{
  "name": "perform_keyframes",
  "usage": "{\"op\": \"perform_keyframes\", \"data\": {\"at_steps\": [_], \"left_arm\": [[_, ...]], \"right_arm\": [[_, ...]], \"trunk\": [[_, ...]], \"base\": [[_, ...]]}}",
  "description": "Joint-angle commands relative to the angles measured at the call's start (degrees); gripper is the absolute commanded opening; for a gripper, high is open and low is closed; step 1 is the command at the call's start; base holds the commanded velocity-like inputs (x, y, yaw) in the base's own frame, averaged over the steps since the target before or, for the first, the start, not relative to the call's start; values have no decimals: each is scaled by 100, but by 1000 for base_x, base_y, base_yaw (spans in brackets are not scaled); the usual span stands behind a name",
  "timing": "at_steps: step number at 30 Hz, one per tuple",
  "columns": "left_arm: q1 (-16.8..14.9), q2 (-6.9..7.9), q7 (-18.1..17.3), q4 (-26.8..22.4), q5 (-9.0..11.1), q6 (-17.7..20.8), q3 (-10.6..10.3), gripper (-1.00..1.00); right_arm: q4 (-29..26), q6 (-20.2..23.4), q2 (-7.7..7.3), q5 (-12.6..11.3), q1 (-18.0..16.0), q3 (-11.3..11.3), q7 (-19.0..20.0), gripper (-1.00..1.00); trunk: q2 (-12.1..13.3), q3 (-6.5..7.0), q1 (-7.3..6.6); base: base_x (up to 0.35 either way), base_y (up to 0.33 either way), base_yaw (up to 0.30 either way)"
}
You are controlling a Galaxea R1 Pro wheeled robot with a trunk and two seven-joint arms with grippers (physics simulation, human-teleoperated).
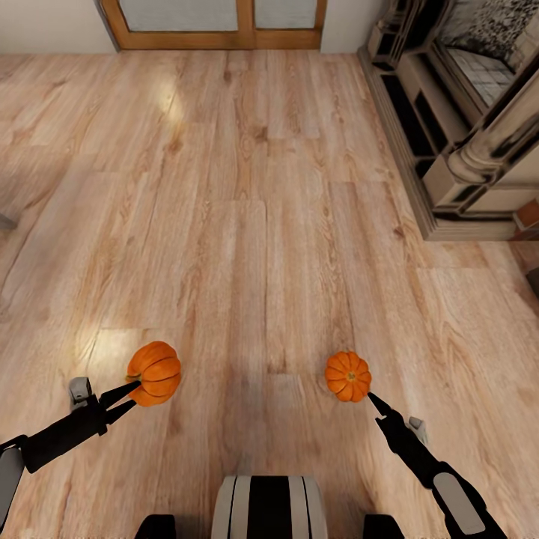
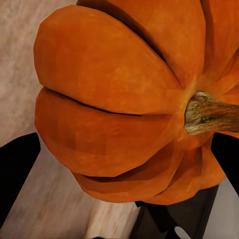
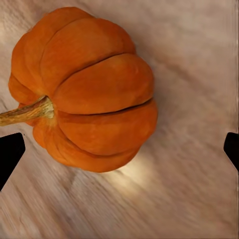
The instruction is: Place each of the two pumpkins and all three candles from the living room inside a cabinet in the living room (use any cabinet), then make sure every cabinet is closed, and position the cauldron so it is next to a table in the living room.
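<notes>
Only my left gripper carries one bright orange pumpkin above the wooden floor. My left gripper (image 1: 133,394) is shut on the larger-looking pumpkin (image 1: 155,373), which lies on its side. In the left wrist view this pumpkin (image 2: 114,99) is very close, its brown stem pointing sideways between the dark fingers (image 2: 15,174). The other pumpkin (image 1: 348,376) sits at the tip of my right gripper (image 1: 372,400), which is open and not holding it. In the right wrist view that pumpkin (image 3: 84,89) rests on the floorboards, off to one side between the fingertips (image 3: 10,154). The candles, cabinet, cauldron and table are out of view.
Light wooden floorboards (image 1: 247,209) stretch ahead. A stone fireplace (image 1: 464,135) stands at the right. A wood-framed glass door (image 1: 217,30) lies at the far wall. My own trunk (image 1: 269,509) shows at the bottom edge.
</notes>
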Motion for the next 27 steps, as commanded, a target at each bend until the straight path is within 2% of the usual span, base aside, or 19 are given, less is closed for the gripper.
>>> {"op": "perform_keyframes", "data": {"at_steps": [1, 3, 9, 27], "left_arm": [[0, 0, 2, -1, 14, 6, 0, -100], [0, 0, 2, -1, 14, 6, 0, -100], [0, 7, -5, -1, 14, 6, 4, -100], [0, 1, 2, -1, 14, 8, -9, -100]], "right_arm": [[0, -1, 1, -1, 0, 0, 0, 100], [0, -3, 1, -1, 0, -2, 0, 100], [0, -5, 8, -5, 0, 1, 0, 100], [0, -12, 17, 15, 0, 1, 8, 100]], "trunk": [[-2, -23, 2], [-4, -67, 7], [-4, -67, 7], [-4, -67, 7]], "base": [[0, 0, 0], [0, 0, 0], [2, 0, 0], [102, 0, 0]]}}
